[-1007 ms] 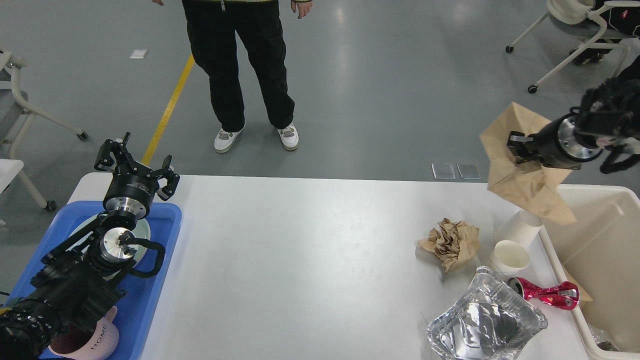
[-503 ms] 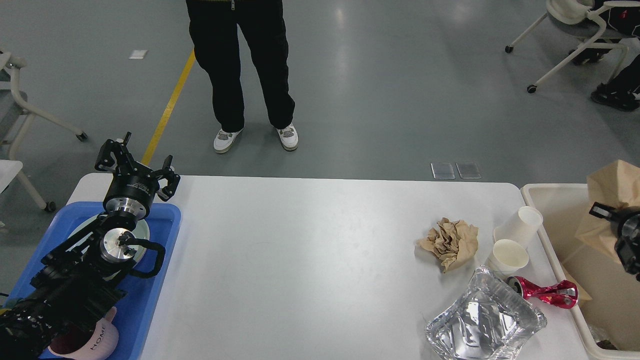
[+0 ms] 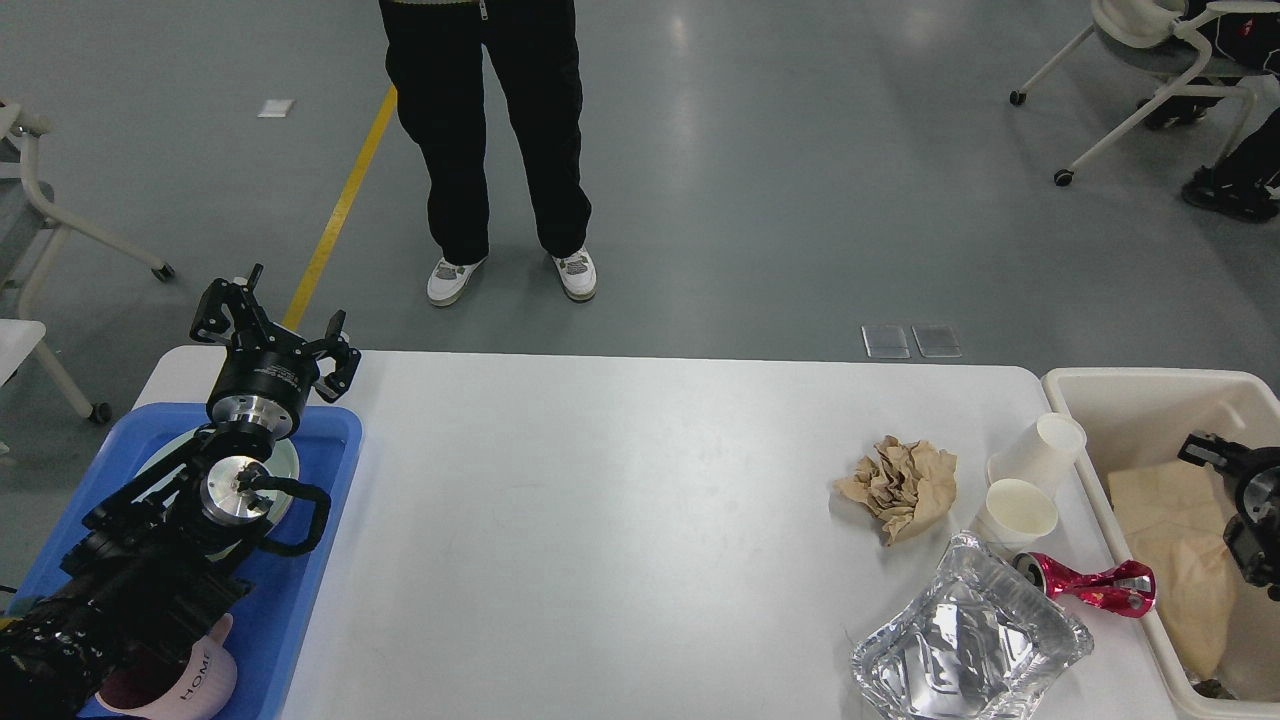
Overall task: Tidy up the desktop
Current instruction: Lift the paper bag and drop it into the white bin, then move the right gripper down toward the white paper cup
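Observation:
The white desktop [image 3: 620, 520] carries litter at its right end: a crumpled brown paper ball [image 3: 900, 485], a paper cup on its side [image 3: 1040, 450], an upright paper cup [image 3: 1018, 512], a crushed red can [image 3: 1090, 585] and a dented foil tray [image 3: 970, 645]. My right gripper [image 3: 1205, 450] hangs over the cream bin [image 3: 1100, 380] at the right edge, open and holding nothing. A flat brown paper bag [image 3: 1175, 540] lies in the bin below it. My left gripper [image 3: 270, 325] is open and empty above the far end of the blue tray [image 3: 300, 590].
The blue tray holds a white plate [image 3: 290, 465] and a pink mug [image 3: 190, 685], partly hidden by my left arm. A person [image 3: 490, 150] stands just beyond the desktop's far edge. Wheeled chairs stand at far right [image 3: 1150, 80] and far left [image 3: 60, 230].
My right arm swung the brown paper bag from above the desktop's right end down over the cream bin and let it go. The bag now lies inside. The left arm stayed still.

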You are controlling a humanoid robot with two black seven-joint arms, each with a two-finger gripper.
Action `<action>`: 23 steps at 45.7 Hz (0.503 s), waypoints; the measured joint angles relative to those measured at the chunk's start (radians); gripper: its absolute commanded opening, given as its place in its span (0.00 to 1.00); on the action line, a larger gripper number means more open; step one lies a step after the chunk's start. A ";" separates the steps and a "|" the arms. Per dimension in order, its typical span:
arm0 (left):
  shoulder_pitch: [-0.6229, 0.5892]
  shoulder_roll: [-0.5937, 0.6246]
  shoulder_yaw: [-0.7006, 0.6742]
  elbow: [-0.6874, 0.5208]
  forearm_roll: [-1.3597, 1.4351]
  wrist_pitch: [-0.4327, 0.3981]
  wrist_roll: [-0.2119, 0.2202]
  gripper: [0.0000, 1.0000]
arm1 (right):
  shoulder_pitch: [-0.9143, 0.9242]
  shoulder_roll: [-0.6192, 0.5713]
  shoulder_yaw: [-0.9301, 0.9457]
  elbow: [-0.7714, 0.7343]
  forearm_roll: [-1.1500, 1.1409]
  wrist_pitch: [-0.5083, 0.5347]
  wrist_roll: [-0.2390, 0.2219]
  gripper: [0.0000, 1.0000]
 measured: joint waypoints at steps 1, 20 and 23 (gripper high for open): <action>0.000 0.000 0.000 0.000 0.000 0.000 0.000 0.96 | 0.018 0.000 0.002 0.005 -0.001 0.002 0.000 1.00; 0.000 0.001 0.000 0.000 0.000 0.000 0.000 0.96 | 0.677 -0.011 0.005 0.620 -0.023 0.023 0.007 1.00; 0.000 0.001 0.000 0.000 0.000 0.000 0.000 0.96 | 0.790 -0.003 0.004 0.788 -0.048 0.049 0.007 1.00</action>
